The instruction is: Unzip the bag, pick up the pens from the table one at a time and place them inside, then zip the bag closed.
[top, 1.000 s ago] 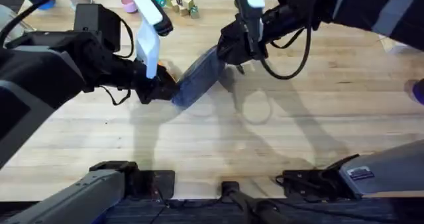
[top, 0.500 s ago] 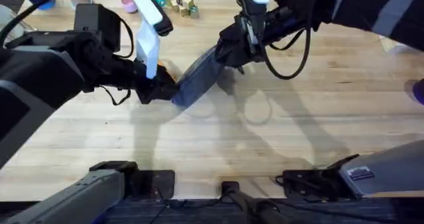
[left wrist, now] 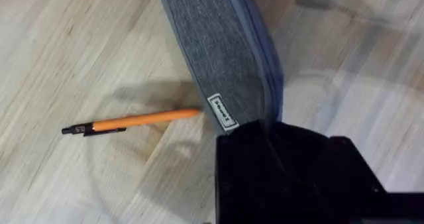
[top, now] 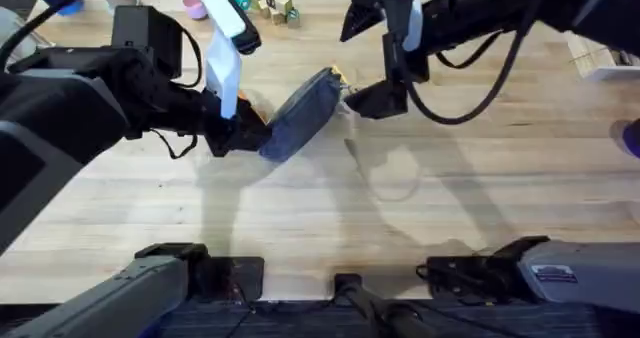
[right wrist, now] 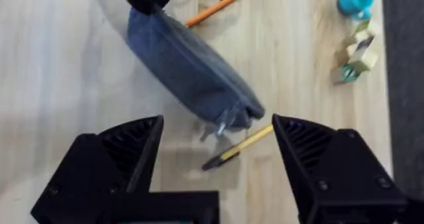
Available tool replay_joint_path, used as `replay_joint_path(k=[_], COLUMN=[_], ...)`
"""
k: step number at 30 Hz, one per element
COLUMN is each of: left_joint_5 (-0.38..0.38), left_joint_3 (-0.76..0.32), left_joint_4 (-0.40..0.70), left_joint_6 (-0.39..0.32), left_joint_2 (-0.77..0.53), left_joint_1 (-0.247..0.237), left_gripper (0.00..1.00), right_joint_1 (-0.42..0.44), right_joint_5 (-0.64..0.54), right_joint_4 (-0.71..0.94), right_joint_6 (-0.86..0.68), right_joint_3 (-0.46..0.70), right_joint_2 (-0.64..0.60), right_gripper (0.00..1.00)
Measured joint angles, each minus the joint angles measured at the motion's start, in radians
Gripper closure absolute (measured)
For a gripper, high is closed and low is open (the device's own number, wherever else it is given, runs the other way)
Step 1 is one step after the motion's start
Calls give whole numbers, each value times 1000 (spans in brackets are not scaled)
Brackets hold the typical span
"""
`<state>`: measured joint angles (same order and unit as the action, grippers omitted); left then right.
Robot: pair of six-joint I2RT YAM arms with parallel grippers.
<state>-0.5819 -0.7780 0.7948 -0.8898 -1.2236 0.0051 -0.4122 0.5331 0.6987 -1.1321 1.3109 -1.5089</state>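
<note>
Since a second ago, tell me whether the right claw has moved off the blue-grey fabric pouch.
Yes. The right claw has lifted off the blue-grey fabric pouch end and shifted right, toward the table's right side, now open.

My overhead camera looks down and forward across the table (top: 470, 178) from above the arm bases. My left wrist camera sits close over the bag (left wrist: 222, 65); my right wrist camera looks down from higher. All three share the bag (top: 300, 118) (right wrist: 189, 68).
</note>
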Motion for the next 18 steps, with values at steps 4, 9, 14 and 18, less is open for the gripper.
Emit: replay_joint_path(k=[4, 9, 14, 18], left_joint_5=[0, 0, 0, 0], left_joint_3=[0, 0, 0, 0], left_joint_4=[0, 0, 0, 0], left_joint_6=[0, 0, 0, 0], left_joint_2=[0, 0, 0, 0], left_joint_1=[0, 0, 0, 0], left_gripper=[958, 957, 957, 957], right_joint_1=[0, 0, 0, 0], right_joint_5=[-17, -21, -21, -21], right_joint_4=[63, 129, 133, 134], right_joint_6=[40, 81, 185, 308], right_joint_3=[0, 0, 0, 0], right_joint_2=[22, 47, 64, 64], right_gripper=[6, 5, 5, 5])
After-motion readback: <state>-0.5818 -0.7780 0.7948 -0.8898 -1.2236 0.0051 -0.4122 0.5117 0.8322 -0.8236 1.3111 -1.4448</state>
